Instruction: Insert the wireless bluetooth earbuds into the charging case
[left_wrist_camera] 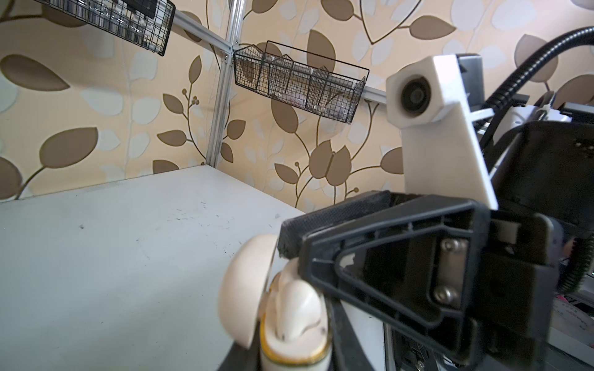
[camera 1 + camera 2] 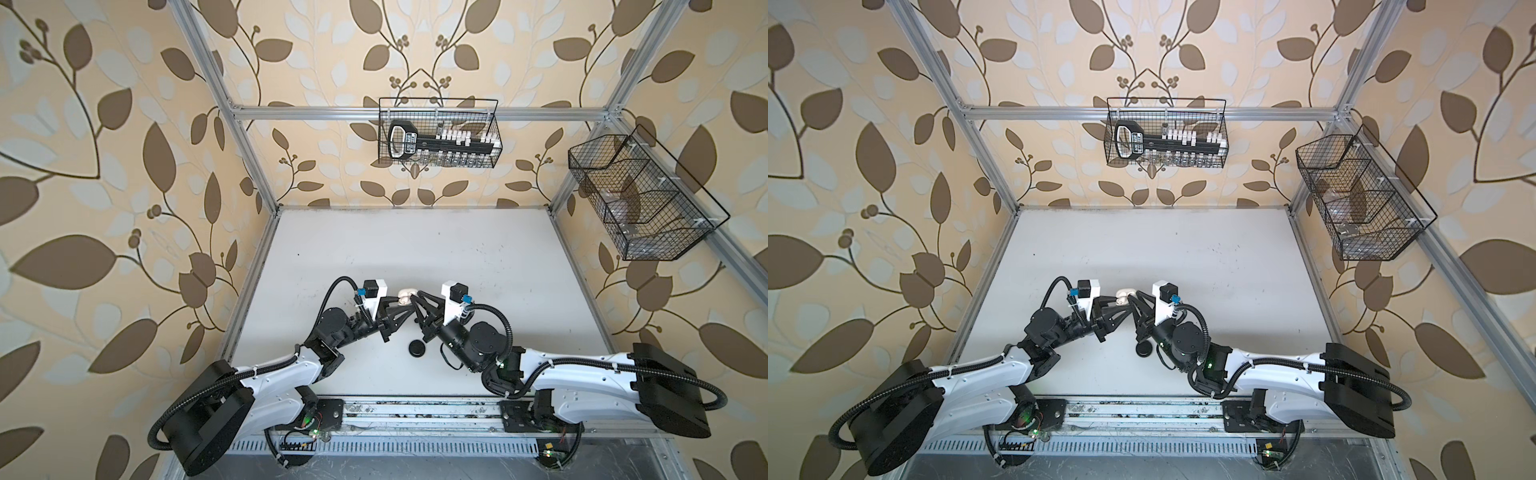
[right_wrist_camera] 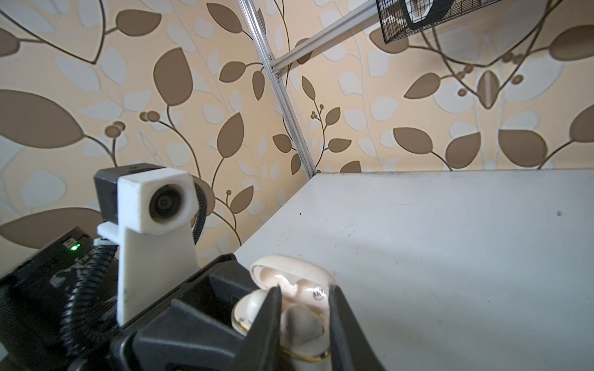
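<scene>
My left fingers (image 3: 225, 282) are clamped on the white charging case (image 3: 279, 276), lid open, over the counter (image 2: 457, 257). My right fingers (image 3: 271, 308) stand narrowly parted astride one white earbud (image 3: 302, 321) in its well; whether they press on it I cannot tell. Its twin (image 3: 255, 298) looks seated beside it. I judge this pair nearly done. A black case (image 2: 414, 348) waits nearby, and no other earbuds show.

Cream, gold-trimmed charging case (image 1: 247, 289); beige wallpaper (image 2: 124, 166), brown leaves.

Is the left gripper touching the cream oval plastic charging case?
Touching. The left wrist view shows the left gripper shut on the cream oval charging case, its jaws against both sides of the base.
</scene>
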Controlling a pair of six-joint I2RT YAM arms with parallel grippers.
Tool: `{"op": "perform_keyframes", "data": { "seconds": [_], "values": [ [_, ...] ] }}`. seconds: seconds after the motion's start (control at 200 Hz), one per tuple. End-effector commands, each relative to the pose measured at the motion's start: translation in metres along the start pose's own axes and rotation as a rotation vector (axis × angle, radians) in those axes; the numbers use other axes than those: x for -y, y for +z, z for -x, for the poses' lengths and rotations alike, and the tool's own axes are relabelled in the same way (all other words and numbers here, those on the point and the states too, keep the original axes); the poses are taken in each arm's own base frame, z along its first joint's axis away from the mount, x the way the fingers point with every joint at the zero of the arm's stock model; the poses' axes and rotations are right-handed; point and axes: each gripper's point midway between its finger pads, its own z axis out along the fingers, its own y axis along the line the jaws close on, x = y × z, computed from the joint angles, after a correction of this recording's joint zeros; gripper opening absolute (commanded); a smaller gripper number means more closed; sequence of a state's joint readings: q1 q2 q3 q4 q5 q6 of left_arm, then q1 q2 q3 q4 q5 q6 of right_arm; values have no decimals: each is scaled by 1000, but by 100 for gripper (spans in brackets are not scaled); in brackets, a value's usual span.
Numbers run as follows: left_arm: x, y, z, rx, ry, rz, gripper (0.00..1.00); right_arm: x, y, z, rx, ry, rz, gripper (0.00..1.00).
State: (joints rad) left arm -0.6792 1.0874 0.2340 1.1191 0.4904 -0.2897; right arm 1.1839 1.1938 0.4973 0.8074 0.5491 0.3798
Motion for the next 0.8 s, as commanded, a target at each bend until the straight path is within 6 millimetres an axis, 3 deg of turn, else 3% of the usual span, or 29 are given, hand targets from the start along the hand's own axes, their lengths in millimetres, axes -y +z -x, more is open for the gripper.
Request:
{"op": "perform_keyframes", "data": {
  "seconds": [0.0,0.205,0.335,0.465,0.64,0.795],
  "values": [
    [28,-4,44,150,135,-109,0,6,-8,-18,-72,-40,-5,32],
    [34,-3,31,91,195,-155,0,1,-32,8,-58,-19,24,43],
    [32,0,9,-20,250,-164,0,14,-49,22,-45,6,-8,47],
    [35,-5,2,-87,274,-169,0,37,-61,31,-32,-4,-73,55],
    [46,-13,7,-96,301,-198,0,70,-58,24,-42,1,-104,55],
    [54,-14,6,-124,283,-242,0,70,-53,18,-34,31,6,56]
  ]
}}
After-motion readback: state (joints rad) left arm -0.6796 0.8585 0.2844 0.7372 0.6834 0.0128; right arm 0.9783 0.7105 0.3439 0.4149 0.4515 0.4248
